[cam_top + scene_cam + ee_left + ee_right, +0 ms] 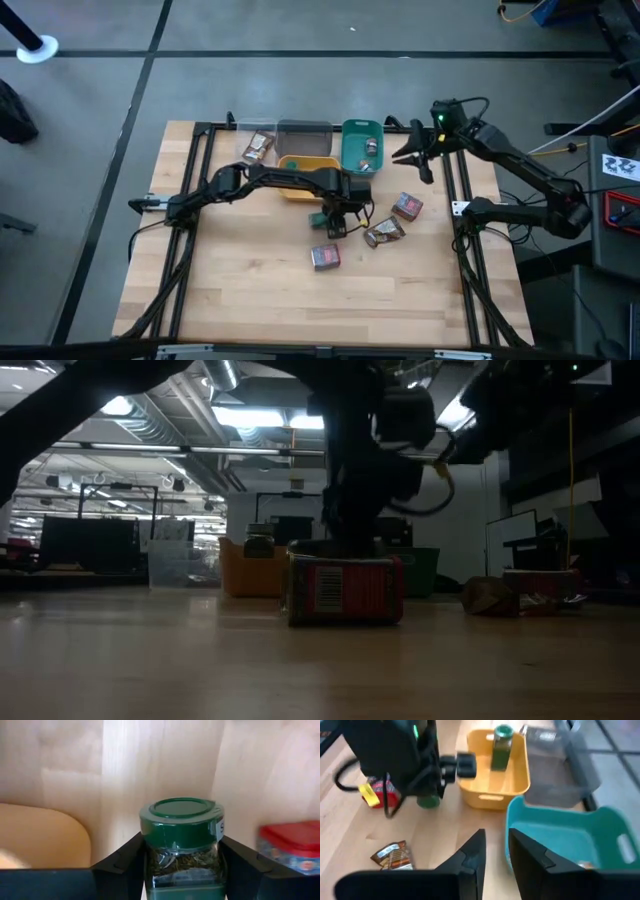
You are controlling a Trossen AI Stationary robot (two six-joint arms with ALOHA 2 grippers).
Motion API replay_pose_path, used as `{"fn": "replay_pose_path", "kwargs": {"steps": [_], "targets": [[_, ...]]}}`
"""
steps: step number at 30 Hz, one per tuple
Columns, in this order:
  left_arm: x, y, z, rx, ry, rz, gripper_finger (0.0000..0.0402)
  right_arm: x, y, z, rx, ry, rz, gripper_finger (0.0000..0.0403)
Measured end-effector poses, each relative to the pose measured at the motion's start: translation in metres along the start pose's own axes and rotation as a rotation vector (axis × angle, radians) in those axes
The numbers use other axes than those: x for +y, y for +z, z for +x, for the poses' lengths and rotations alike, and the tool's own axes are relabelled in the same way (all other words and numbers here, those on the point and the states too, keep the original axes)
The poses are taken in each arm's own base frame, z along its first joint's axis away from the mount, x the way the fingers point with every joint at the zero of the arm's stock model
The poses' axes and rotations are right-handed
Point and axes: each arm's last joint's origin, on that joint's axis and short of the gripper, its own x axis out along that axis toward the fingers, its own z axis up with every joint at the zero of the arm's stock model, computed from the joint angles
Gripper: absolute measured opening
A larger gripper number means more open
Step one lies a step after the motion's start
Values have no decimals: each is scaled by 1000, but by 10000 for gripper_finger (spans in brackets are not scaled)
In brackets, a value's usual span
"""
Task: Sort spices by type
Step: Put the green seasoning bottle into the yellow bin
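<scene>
Spices are spread over the middle and far part of the bench [250,300]. A green-capped jar [181,840] stands upright on the bench surface near its centre, just in front of the yellow tray [305,163], between the two fingers [125,865] of the left gripper [331,216]; the jaws are clenched on both sides of the jar. A second green-capped jar [502,746] stands upright inside the yellow tray. One red box [326,257] lies nearer the front edge, another red box [407,206] lies toward the right edge, and a brown packet [384,233] lies between them. Another brown packet [258,148] lies near the far edge. The teal tray [361,146] at the far edge holds small tins [368,147]. The right gripper [495,851] hangs above the far right corner, jaws slightly parted, holding nothing.
</scene>
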Motion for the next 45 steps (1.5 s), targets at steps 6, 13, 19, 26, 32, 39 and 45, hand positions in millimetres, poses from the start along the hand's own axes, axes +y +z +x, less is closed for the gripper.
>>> {"fn": "replay_pose_path", "kwargs": {"steps": [6,13,19,26,32,39,45], "targets": [[-6,7,-36,-116,8,10,183,3,-23,14,42,14,42,83],[9,1,-83,-224,175,-51,183,4,-29,16,55,21,56,83],[26,-16,-110,-210,335,-88,185,4,-29,16,58,22,59,83],[54,-24,-107,-120,418,-160,186,4,-29,16,59,22,61,83],[71,-25,-105,-108,425,-194,184,4,-29,16,60,22,61,83],[74,-27,-106,-85,428,-182,191,4,-29,16,60,22,61,83],[72,-34,-108,-23,427,-156,186,4,-29,16,60,22,61,83]]}}
